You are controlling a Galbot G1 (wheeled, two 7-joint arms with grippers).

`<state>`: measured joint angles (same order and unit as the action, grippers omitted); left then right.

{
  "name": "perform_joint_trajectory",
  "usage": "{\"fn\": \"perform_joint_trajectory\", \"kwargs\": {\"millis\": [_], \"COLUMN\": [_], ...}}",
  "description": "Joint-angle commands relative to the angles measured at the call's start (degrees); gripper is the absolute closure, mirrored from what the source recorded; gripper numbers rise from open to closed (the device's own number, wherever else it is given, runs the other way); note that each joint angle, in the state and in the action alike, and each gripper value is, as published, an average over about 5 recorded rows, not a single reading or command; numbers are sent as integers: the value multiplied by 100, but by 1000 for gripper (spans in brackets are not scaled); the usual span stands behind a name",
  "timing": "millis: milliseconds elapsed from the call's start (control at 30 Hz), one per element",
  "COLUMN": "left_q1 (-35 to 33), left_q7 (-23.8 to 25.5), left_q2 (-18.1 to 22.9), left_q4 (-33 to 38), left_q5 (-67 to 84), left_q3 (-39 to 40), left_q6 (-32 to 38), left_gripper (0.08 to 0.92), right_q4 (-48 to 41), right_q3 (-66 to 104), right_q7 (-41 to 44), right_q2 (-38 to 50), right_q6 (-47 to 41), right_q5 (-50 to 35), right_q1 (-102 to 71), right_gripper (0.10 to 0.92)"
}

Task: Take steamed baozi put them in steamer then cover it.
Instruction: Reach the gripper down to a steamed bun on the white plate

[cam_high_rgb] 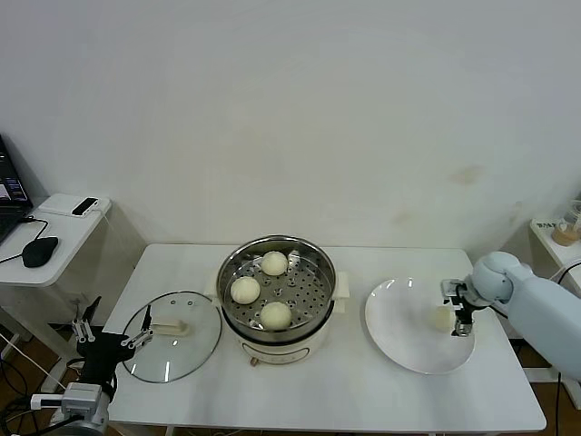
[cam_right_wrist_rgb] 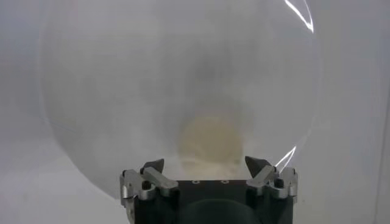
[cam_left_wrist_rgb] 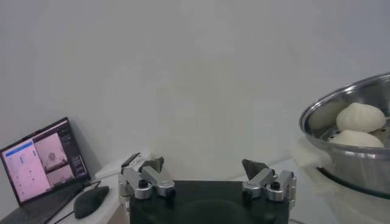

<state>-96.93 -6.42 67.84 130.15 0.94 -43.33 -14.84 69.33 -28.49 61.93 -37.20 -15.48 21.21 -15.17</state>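
Currently, left to right. My left gripper (cam_high_rgb: 113, 329) is parked high off the table's left edge, fingers spread wide with nothing between them. In the left wrist view the same left gripper (cam_left_wrist_rgb: 207, 175) faces the wall, with a laptop (cam_left_wrist_rgb: 38, 164) and mouse (cam_left_wrist_rgb: 90, 201) off to the side on a small desk (cam_high_rgb: 54, 238).

Next on the table (cam_high_rgb: 272, 400) is the lid (cam_high_rgb: 172, 335), lying flat just left of the steamer, handle up, well below my left fingers.

Steamer (cam_high_rgb: 276, 298) sits at table centre, uncovered. Three baozi are on its perforated tray: one at the back (cam_high_rgb: 274, 263), one left (cam_high_rgb: 245, 290), one front (cam_high_rgb: 276, 314). They sit apart from each other. Left wrist view catches the steamer's rim (cam_left_wrist_rgb: 350, 122) with two buns showing above it.

Right of the steamer, well clear of it, is a white plate (cam_high_rgb: 399, 331). The fourth baozi (cam_high_rgb: 444, 317) rests near the plate's right edge.

My right gripper (cam_high_rgb: 458, 309) is down over that bun, arm coming in from the right. In the right wrist view the bun (cam_right_wrist_rgb: 210, 141) sits just ahead of the right gripper (cam_right_wrist_rgb: 204, 163), centred between the fingertips. Fingers stand apart either side of it; I can't tell whether they touch it. Bun is on the plate, not lifted.
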Motion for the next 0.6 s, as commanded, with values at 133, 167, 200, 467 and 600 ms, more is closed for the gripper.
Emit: {"fn": "perform_joint_trajectory", "kwargs": {"millis": [133,167,200,467,600], "left_q1": [-6,-7,-9,-16,-24], "left_q7": [2,1,1,-4,-5], "left_q2": [-1,0,1,11,13], "left_q4": [26,29,33,58,78], "left_q5": [-2,-2,-3,-2,0], "left_q3": [3,3,3,6,10], "left_q6": [1,1,1,7,10], "left_gripper": [177,177,177,177,177], "right_q4": [-84,-81,-75,11,146], "right_q3": [23,24,24,35,22], "right_q7": [-40,-34,-29,50,93], "right_q2": [-120,-116,-110,-9,101], "right_q6": [-27,-30,-33,-19,-36], "right_q5": [61,65,68,59,-9], "right_q1": [-35,-33,-29,0,81], "right_gripper": [289,297,308,404,433]}}
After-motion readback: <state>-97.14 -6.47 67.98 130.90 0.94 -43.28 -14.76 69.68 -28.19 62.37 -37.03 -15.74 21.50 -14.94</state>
